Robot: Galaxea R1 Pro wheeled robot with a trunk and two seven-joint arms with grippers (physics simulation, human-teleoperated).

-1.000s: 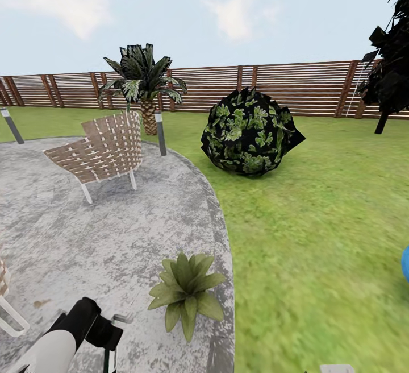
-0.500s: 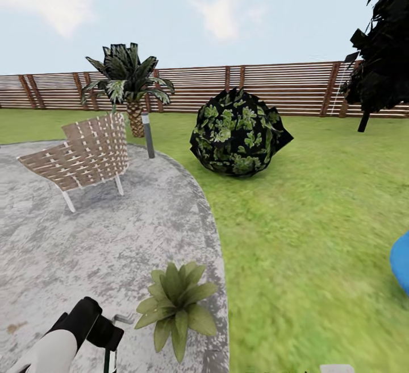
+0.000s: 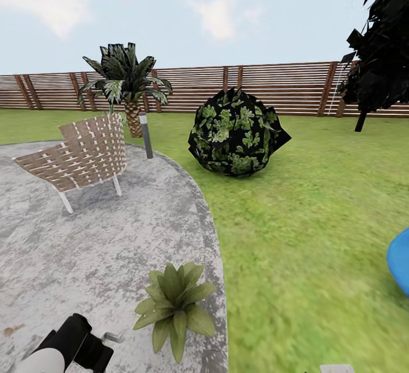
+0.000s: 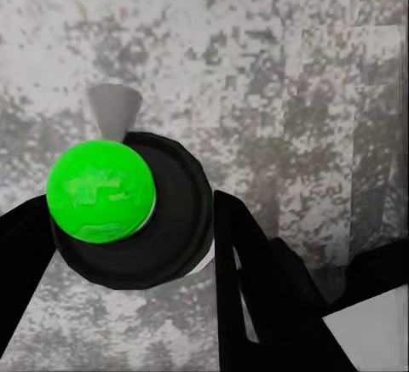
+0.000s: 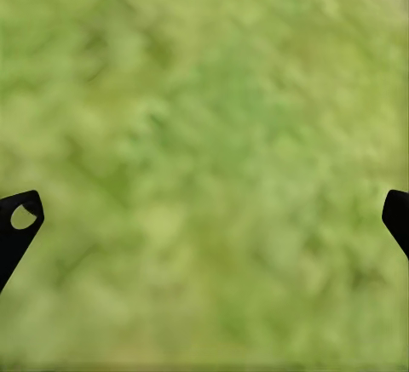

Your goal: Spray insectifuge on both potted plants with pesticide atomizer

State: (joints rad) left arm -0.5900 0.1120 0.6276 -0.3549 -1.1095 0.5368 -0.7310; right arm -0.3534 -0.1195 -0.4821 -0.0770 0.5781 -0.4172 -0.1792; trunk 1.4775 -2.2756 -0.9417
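Note:
Seen from above in the left wrist view, the pesticide atomizer (image 4: 175,219) is a dark round bottle with a bright green top and a grey nozzle. My left gripper (image 4: 128,227) is shut on it, over the mottled grey patio (image 3: 85,242). In the head view that arm sits at the bottom left, with the atomizer's whitish trigger (image 3: 112,337) poking out beside it. One potted plant (image 3: 173,303), a low green rosette, stands on the patio's edge just right of the left gripper. My right gripper (image 5: 204,219) is open above blurred grass.
A woven brown chair (image 3: 79,157) stands on the patio's far side, with a bollard light (image 3: 146,134) and a palm (image 3: 126,80) behind it. A big round dark bush (image 3: 236,132) sits on the lawn (image 3: 307,219). A blue object (image 3: 400,259) shows at the right edge. The slatted fence (image 3: 272,86) closes the back.
The head view has swung to the right, so the scene slid left in the picture. My left arm with the atomizer now sits lower in the picture.

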